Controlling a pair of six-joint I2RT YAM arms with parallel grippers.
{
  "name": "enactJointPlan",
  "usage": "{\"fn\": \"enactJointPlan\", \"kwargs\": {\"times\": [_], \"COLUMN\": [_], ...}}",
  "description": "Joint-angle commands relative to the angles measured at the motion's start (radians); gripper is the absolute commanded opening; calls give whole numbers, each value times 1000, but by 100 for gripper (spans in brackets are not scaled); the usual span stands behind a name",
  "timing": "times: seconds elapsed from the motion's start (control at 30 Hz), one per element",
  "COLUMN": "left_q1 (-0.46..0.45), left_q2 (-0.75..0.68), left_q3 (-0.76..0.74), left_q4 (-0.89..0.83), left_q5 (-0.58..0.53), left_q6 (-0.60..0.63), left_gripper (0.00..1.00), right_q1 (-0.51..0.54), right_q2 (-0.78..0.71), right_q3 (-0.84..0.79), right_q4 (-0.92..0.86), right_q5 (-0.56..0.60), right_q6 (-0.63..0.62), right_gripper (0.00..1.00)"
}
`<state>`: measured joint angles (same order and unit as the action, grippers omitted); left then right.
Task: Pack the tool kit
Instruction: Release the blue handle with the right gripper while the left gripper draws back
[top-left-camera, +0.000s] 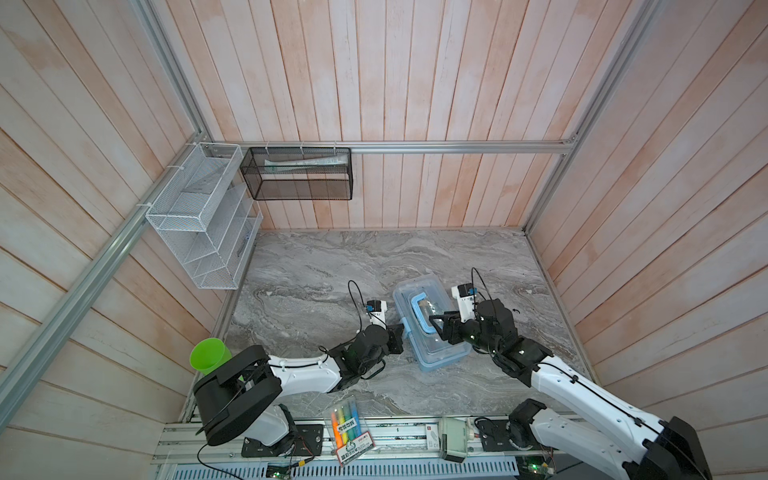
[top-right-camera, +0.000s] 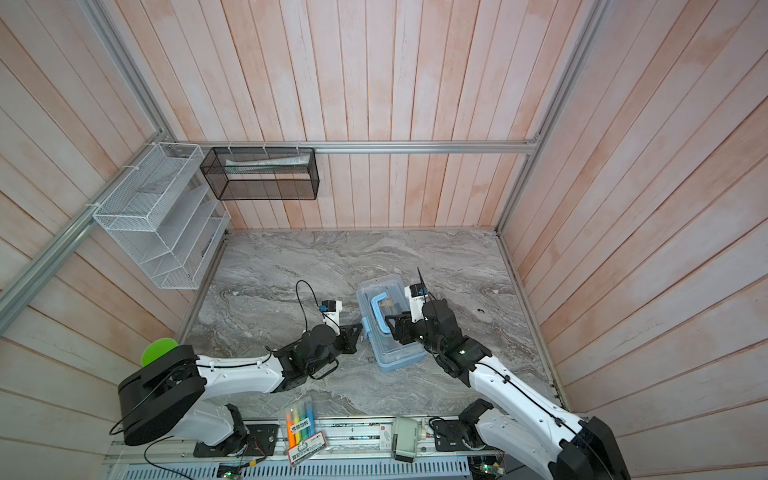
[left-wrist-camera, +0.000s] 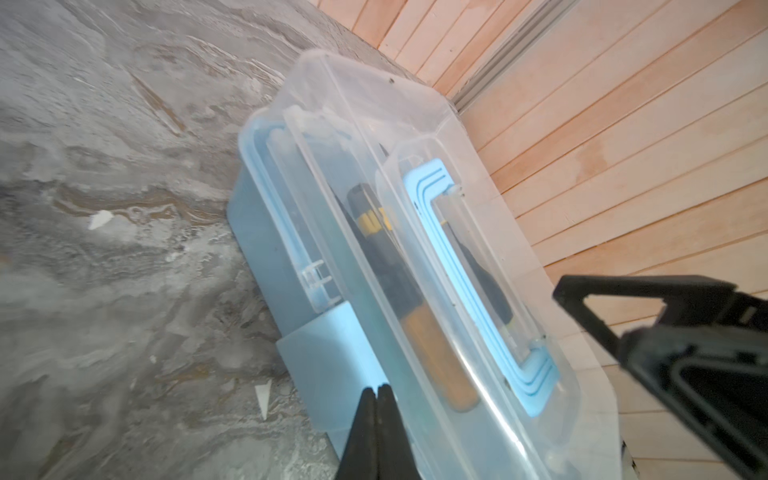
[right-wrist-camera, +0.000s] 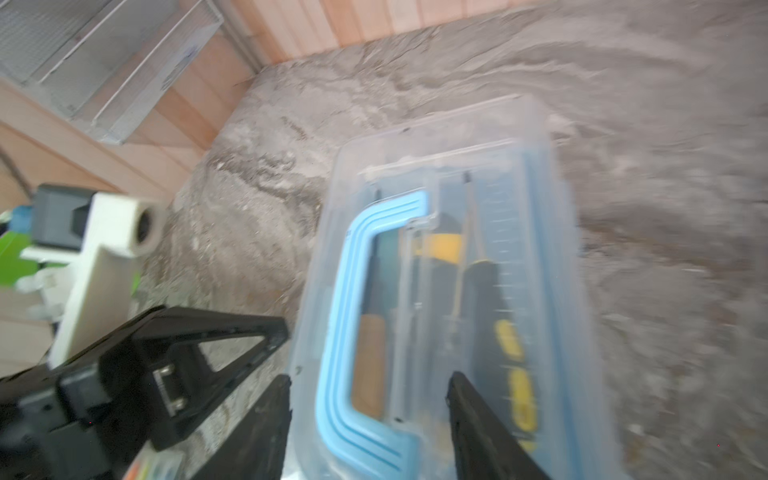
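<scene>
The tool kit case (top-left-camera: 436, 353) is light blue with a clear lid, and it lies closed on the marble table in both top views (top-right-camera: 395, 357). A blue handle (right-wrist-camera: 340, 311) lies flat on the lid. Through the lid show an orange-handled tool (right-wrist-camera: 368, 365) and a yellow/black screwdriver (right-wrist-camera: 513, 353). My left gripper (left-wrist-camera: 377, 388) is shut, its tips at the blue latch (left-wrist-camera: 324, 365) on the case's left side (top-left-camera: 401, 331). My right gripper (right-wrist-camera: 370, 380) hangs open over the lid, straddling the near end of the handle (top-left-camera: 436, 328). Nothing is between its fingers.
A green cup (top-left-camera: 210, 353) stands behind the left arm's base. A clear pack of highlighters (top-left-camera: 349, 432) and a small white box (top-left-camera: 451, 436) lie at the front rail. A white wire rack (top-left-camera: 199, 216) and a black mesh basket (top-left-camera: 297, 174) hang on the walls.
</scene>
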<state>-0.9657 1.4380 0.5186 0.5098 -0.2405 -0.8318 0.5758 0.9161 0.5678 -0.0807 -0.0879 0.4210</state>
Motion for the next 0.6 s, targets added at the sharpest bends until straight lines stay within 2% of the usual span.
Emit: {"fn": "enactJointPlan", "kwargs": {"times": [0.0,0.07,0.13,0.17,0.33,0.57], "left_q1": [46,66,70,69,70,66], "left_q2": [-62,-76,-71,-62,24,148], "left_q3": [-41,-51,-52,-52,-39,2], "left_q4": [-80,-108,-116,-104,-2,93], "left_q5": [-65,-68,-69,-61,19,105], "left_q6": [-1,7,22,30,60,65], "left_gripper": [0,0,0,0,0,0], "right_q1": [-101,-196,-254,-269,-276,-275], "right_q2": [-15,3,31,54,129,136], "right_q3": [70,61,55,61,59,21], "right_q4": [-163,-165,-144,-143,-93,-27], "right_q5": [116,39,-40,-44,-156,-254], "right_q6": [-66,-76,-64,-49,-42,-37], "right_gripper": [61,62,62,62,62,63]}}
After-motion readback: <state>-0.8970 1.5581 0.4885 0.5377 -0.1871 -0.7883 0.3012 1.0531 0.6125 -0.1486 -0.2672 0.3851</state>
